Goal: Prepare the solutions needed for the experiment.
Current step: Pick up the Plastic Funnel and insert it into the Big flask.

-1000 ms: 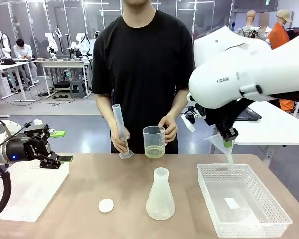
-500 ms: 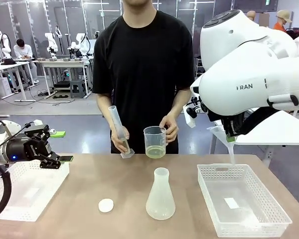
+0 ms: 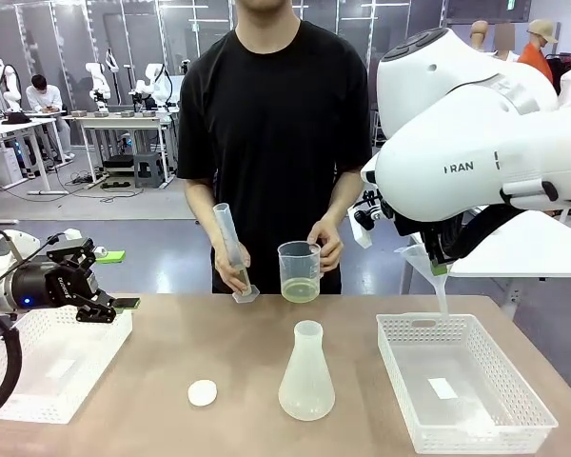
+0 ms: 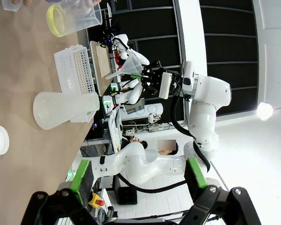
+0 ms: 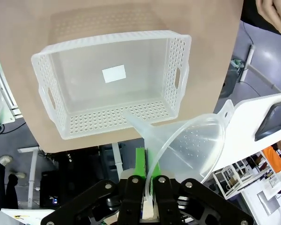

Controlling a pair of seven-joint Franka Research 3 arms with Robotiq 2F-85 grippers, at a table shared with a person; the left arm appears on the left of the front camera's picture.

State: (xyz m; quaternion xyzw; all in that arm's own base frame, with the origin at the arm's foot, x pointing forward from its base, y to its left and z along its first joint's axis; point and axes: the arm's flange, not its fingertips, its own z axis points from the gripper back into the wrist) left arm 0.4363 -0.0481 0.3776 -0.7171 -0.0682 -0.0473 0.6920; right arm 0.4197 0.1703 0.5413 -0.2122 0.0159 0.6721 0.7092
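Right arm: reaches in above the right-hand basket; the right gripper is clenched on the wall of a clear funnel at the rim, which hangs over the basket's far wall with its stem pointing down, slightly tilted.

Left gripper: released, jaws apart, hovering at the far corner of the left-hand tray; nothing held.

Conical flask: upright at mid-table, neck open upward; it lies to the robot's left of the funnel, lower and nearer the robot. The right gripper is nearer to it than the left (and already carries the funnel), so the likely next move is a leftward carry that sets the stem into the neck, axis to axis.

Beaker: held by the person's hand just above the table's far edge, beyond the flask; the solutions sit in its bottom as a shallow pale yellow-green layer.

Measuring cylinder: tilted, in the person's other hand, just beside the beaker.

White cap: flat on the table, near the flask.

Writing: "RAN" on the right arm's casing, part of a longer word; the basket's white label shows no legible print; the beaker's scale is too small to read.
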